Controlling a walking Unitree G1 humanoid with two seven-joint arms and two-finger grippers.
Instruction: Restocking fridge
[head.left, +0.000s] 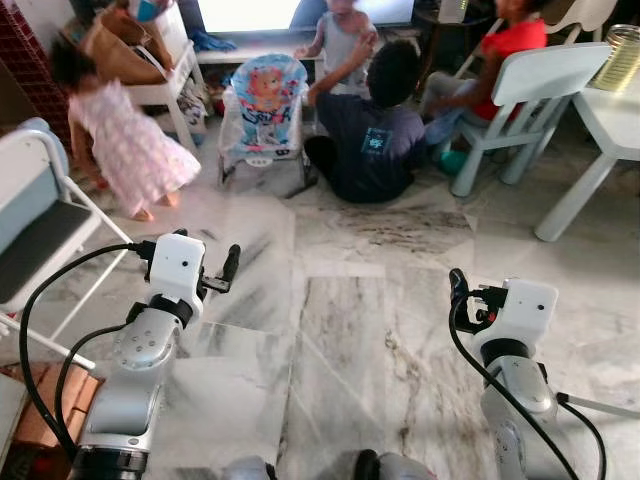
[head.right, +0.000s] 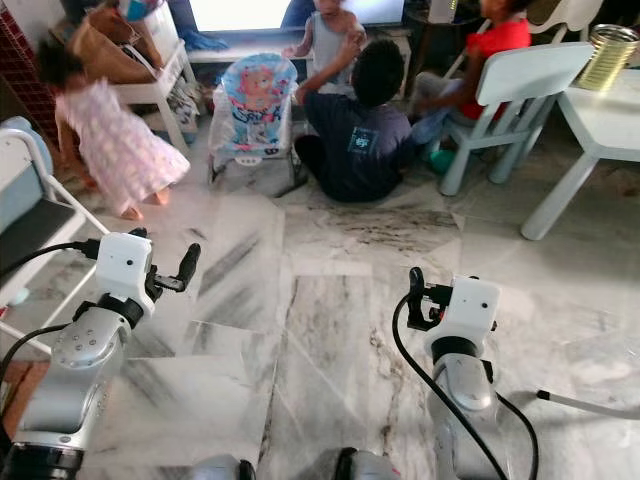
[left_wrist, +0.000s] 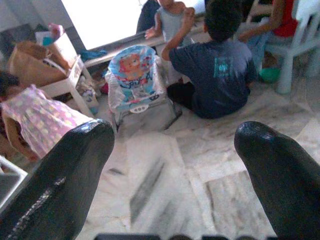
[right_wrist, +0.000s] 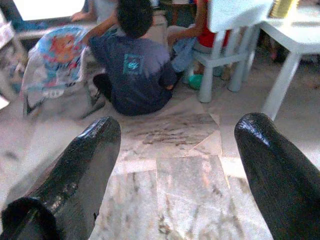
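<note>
My left gripper (left_wrist: 175, 135) is held up over the marble floor (head.left: 340, 330), open, with nothing between its two black fingers (head.left: 231, 263). My right gripper (right_wrist: 177, 125) is a little lower on the other side, also open and holding nothing. Both point toward a group of people on the floor ahead.
A person in a dark blue shirt (head.left: 375, 130) sits on the floor beside a baby bouncer (head.left: 265, 100). A person in a pink dress (head.left: 130, 140) bends at the left. Another sits on a white chair (head.left: 530, 90). A white table (head.left: 615, 120) with a tin can (head.left: 622, 55) stands right, a folding chair (head.left: 40, 225) left.
</note>
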